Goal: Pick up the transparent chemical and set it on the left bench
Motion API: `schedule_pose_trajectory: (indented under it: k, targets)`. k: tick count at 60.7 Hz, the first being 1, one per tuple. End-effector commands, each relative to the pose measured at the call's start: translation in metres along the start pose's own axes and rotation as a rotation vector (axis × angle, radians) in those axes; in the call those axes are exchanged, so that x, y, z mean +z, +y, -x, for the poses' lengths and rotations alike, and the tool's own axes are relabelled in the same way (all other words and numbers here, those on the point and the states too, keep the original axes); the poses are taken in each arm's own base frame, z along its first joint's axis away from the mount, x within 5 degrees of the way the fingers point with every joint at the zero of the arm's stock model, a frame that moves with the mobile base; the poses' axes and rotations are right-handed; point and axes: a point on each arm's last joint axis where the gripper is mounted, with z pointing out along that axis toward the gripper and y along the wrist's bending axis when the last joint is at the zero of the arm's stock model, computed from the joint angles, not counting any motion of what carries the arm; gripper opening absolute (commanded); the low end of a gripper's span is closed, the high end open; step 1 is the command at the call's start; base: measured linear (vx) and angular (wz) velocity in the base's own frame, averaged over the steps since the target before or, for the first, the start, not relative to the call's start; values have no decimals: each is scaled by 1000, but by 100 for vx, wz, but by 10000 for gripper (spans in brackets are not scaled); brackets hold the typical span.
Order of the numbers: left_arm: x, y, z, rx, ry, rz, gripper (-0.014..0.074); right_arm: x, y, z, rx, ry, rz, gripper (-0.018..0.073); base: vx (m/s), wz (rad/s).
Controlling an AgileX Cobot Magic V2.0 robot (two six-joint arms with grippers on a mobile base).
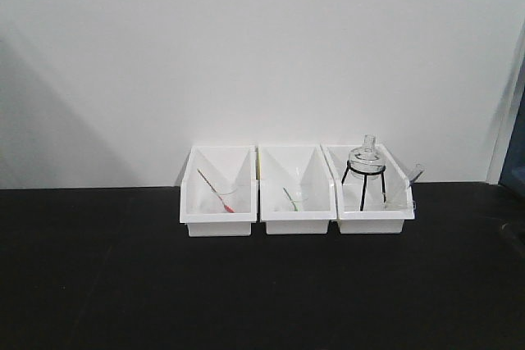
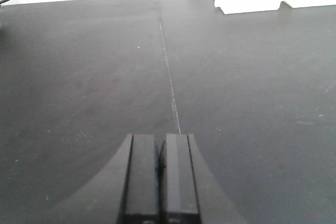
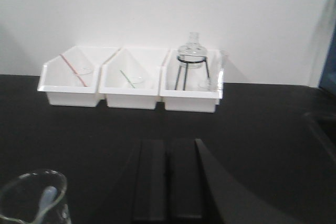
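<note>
The transparent pipette (image 1: 411,178) leans in a small glass beaker (image 1: 399,199) at the right end of the rightmost white bin (image 1: 373,220). In the right wrist view it shows faintly (image 3: 222,61) beside the flask stand. My left gripper (image 2: 159,141) is shut and empty over bare black bench. My right gripper (image 3: 168,145) is shut and empty, low over the bench, well in front of the bins. Neither gripper shows in the front view.
The left bin (image 1: 218,219) holds a red-tinted pipette (image 1: 215,191); the middle bin (image 1: 297,219) holds a green-tinted one (image 1: 289,199). A round flask on a black tripod (image 1: 365,168) stands in the right bin. A glass beaker (image 3: 32,198) holding a pale rounded thing stands left of my right gripper.
</note>
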Motion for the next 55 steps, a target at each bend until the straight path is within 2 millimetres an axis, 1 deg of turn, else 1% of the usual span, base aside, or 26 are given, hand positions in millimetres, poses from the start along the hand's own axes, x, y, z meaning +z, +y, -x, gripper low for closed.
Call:
schedule_pose_trajectory:
  k: [1, 2, 6, 10, 13, 55]
  targets:
    - [-1, 0, 3, -9, -81, 2, -3, -8, -3, -15, 7, -134, -49, -7, 0, 0]
    - [-1, 0, 3, -9, -81, 2, -3, -10, -4, -23, 11, -137, -53, -7, 0, 0]
    - [-1, 0, 3, -9, -81, 2, -3, -12, -3, -43, 26, -146, -52, -7, 0, 0]
    - [-1, 0, 3, -9, -81, 2, -3, -14, -3, -57, 57, -153, -45, -7, 0, 0]
    - [-1, 0, 3, -9, -81, 2, -3, -14, -3, -61, 66, -132, -46, -7, 0, 0]
    - [-1, 0, 3, -9, -81, 2, -3, -14, -3, -62, 58, -116, -48, -7, 0, 0]
